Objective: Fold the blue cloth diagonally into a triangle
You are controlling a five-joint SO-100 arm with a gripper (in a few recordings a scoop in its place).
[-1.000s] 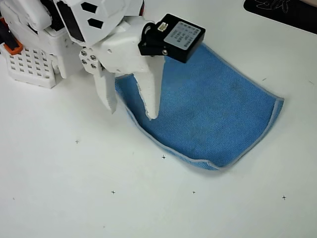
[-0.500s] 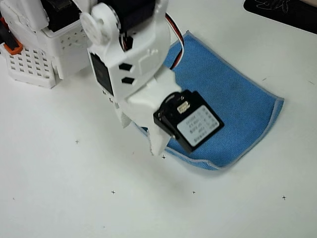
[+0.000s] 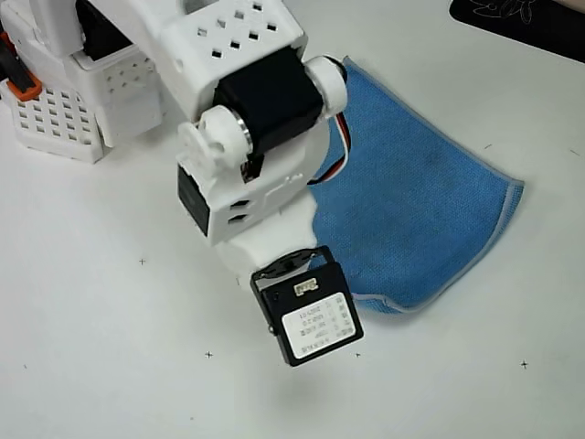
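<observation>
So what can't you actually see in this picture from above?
- Gripper: its fingers lie under the arm's wrist and black motor, so open or shut cannot be told.
- Blue cloth: its left part and near-left edge are covered by the arm; whether it is gripped is hidden.
- Motor label: print too small to read.
- Dark object: cut off by the top edge.

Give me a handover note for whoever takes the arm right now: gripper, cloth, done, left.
Gripper: hidden under the arm's own wrist and black servo block in the overhead view, so open or shut cannot be told, nor whether it holds anything.
Blue cloth: lies flat on the white table, right of the arm, its left part covered by the arm; pale edging visible along the right and lower edges.
Done: no triangle visible; the visible outline has a rounded lower edge.
Left: grab a corner, carry it across to the opposite corner, release.
</observation>
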